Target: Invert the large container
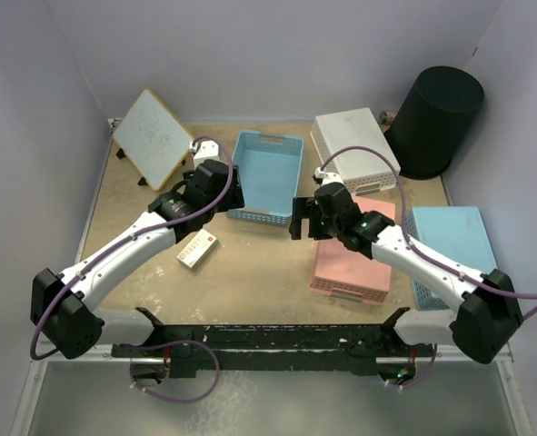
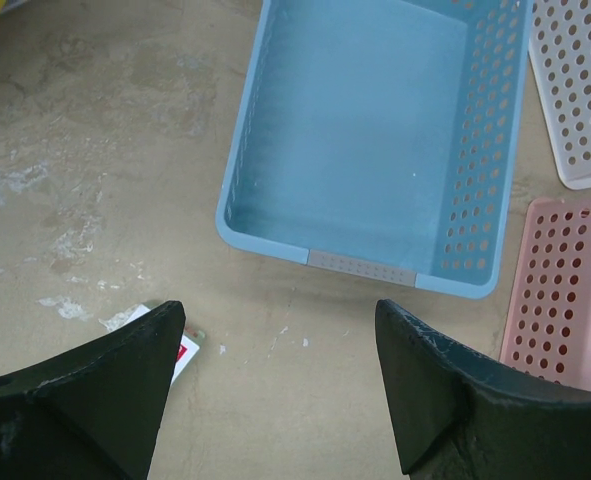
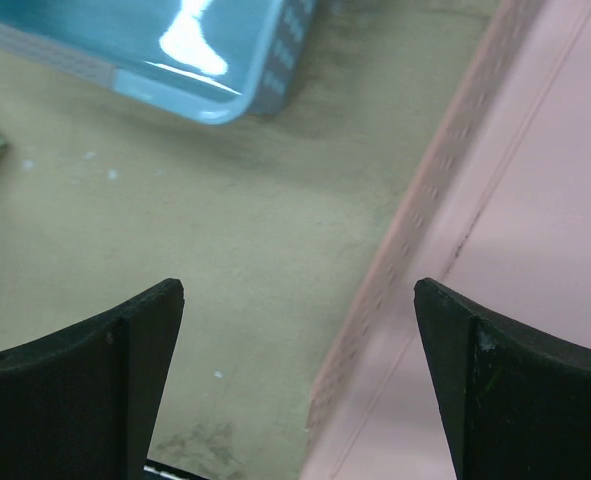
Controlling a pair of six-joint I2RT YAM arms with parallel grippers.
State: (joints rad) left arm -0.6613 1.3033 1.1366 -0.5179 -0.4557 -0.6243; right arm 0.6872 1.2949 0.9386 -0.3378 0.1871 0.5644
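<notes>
A tall round black wastebasket stands in the far right corner with its closed flat end up. It shows only in the top view. My left gripper [image 1: 229, 193] is open and empty beside the near left corner of the large container, an upright blue basket [image 1: 266, 175]; in the left wrist view my left gripper [image 2: 280, 335] hovers over bare table just short of that basket [image 2: 375, 140]. My right gripper [image 1: 303, 218] is open and empty at the left edge of an overturned pink basket [image 1: 353, 259]; in the right wrist view my right gripper [image 3: 298, 300] straddles that edge [image 3: 515, 260].
An overturned white basket [image 1: 354, 148] lies next to the wastebasket. Another overturned blue basket [image 1: 450, 245] lies at the right. A small whiteboard [image 1: 154, 136] leans at the back left. A white and red card [image 1: 196, 247] lies under my left arm. Walls close in left, back and right.
</notes>
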